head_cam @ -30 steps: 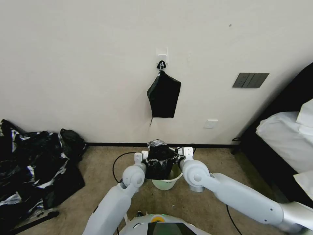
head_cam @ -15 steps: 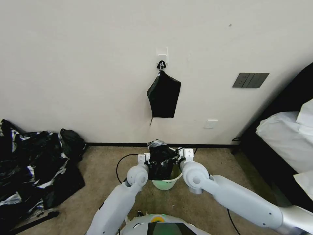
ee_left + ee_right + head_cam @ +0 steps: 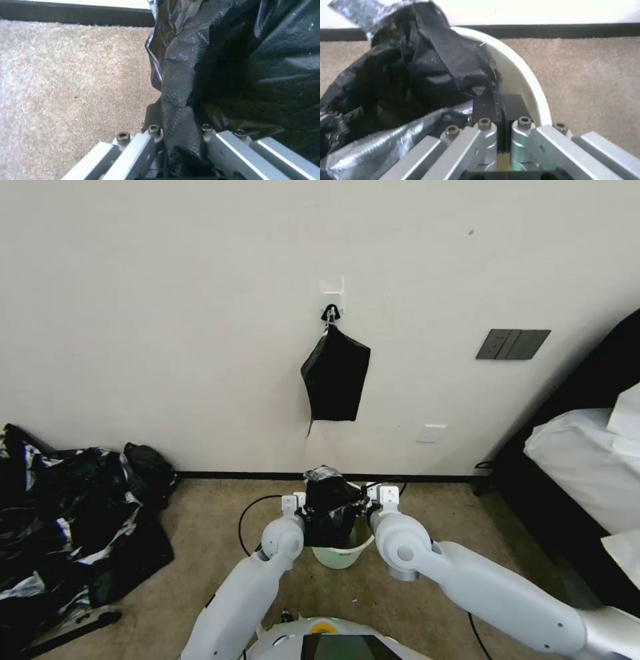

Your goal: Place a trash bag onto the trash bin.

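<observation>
Two grippers, left gripper and right gripper, pinch the upright trash bag over the trash bin.

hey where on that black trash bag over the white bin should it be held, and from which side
By its mouth edge, one pinch per side, coming in from above at left and right. The trash bag is thin, limp film; only its bunched hem gives fingers purchase. The left gripper and right gripper each clamp such a fold, spreading it over the bin.
</observation>
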